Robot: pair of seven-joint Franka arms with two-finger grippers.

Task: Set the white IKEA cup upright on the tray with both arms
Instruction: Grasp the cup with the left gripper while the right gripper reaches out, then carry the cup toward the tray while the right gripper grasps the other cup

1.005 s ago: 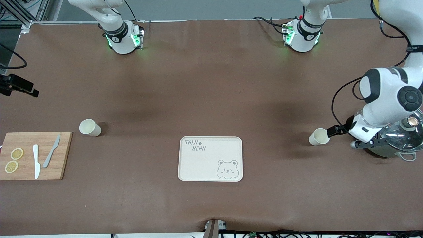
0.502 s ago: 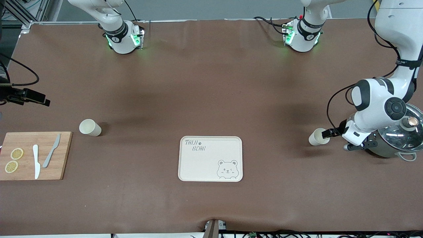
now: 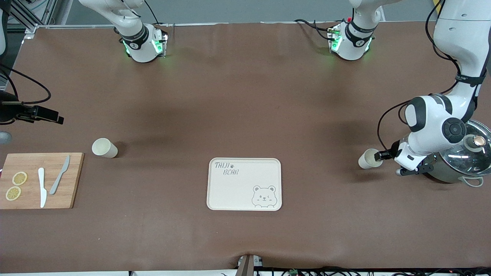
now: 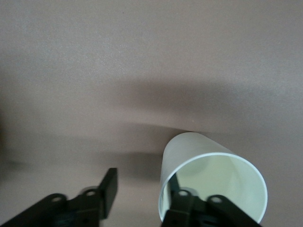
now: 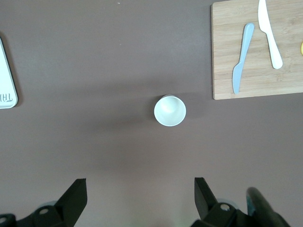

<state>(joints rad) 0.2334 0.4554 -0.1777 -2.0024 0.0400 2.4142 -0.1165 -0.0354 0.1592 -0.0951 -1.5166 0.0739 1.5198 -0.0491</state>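
Progress: nothing is yet on the tray (image 3: 244, 184), which lies bare at mid-bench. Two white cups stand upright on the bench (image 3: 245, 115), both well apart from the tray.

The cup at the left arm's end (image 3: 370, 158) has the left claw (image 3: 380, 155) at its rim. The left wrist view shows that claw spread, one finger (image 4: 182, 208) inside the cup's mouth and the other outside the wall; it has not closed, so the grasp is judged still to be made.

The cup at the right arm's end (image 3: 104, 148) stands untouched just beside the cutting board (image 3: 40, 180). The right claw (image 3: 42, 114) hangs high over the bench near it; the right wrist view shows its fingers spread wide.

Remaining: grip, carry and set down both cups.

Only the left wrist view shows the finger inside the cup; only the front view shows the glass-lidded pot (image 3: 458, 159) close beside the left arm
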